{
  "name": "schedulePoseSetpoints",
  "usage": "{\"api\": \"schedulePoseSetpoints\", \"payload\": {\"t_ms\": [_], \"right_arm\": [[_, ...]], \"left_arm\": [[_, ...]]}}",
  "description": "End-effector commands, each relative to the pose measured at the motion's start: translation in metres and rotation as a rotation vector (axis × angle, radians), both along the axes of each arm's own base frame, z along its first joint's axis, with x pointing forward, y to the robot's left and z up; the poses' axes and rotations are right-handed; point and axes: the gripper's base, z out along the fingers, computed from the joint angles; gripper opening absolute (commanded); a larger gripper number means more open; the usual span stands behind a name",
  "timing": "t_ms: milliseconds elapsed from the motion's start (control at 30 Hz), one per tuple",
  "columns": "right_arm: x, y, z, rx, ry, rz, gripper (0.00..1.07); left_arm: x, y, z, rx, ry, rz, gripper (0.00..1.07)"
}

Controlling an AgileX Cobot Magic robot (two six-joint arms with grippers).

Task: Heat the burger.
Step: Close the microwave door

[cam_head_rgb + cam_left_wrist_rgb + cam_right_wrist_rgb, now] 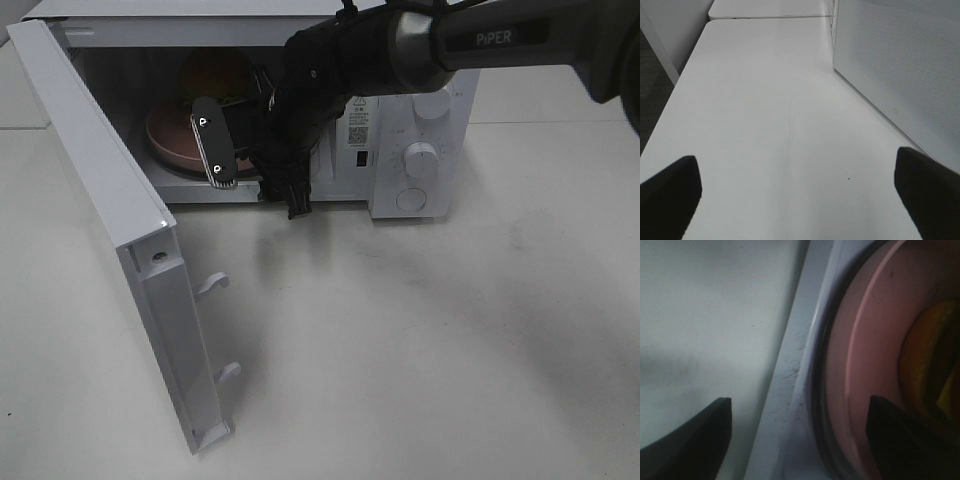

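Microwave (420,110) stands on the white surface (420,350). Its door (90,170) is swung fully open, with the free edge nearest my high camera.

Left gripper (797,195): fingers wide apart with nothing between them, hovering over bare surface just beside a white perforated panel (900,65). I cannot tell whether this is the door's outer face.

Right gripper (258,192): at the microwave's mouth, angled down into the opening. Its fingers are apart and clamp nothing. In its wrist view the rim of the pink plate (860,365) lies between the fingertips.

Burger (215,72): on that plate inside the microwave, deeper than the right gripper. The bun and some of the filling show.
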Motion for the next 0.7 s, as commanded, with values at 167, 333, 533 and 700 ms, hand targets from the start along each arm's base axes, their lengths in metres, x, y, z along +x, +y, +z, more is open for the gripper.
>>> {"api": "schedulePoseSetpoints", "payload": {"t_ms": [167, 333, 533, 700], "right_arm": [[-0.023, -0.017, 0.008, -0.007, 0.025, -0.005, 0.79], [-0.037, -0.027, 0.019, 0.005, 0.023, -0.013, 0.79], [-0.056, -0.042, 0.029, 0.008, 0.026, -0.025, 0.78], [-0.075, -0.059, 0.029, -0.021, 0.049, -0.050, 0.77]], "left_arm": [[-0.002, 0.000, 0.000, 0.001, -0.030, -0.004, 1.03], [-0.002, 0.000, 0.000, 0.001, -0.030, -0.004, 1.03], [-0.002, 0.000, 0.000, 0.001, -0.030, -0.004, 1.03], [-0.002, 0.000, 0.000, 0.001, -0.030, -0.004, 1.03]]}}
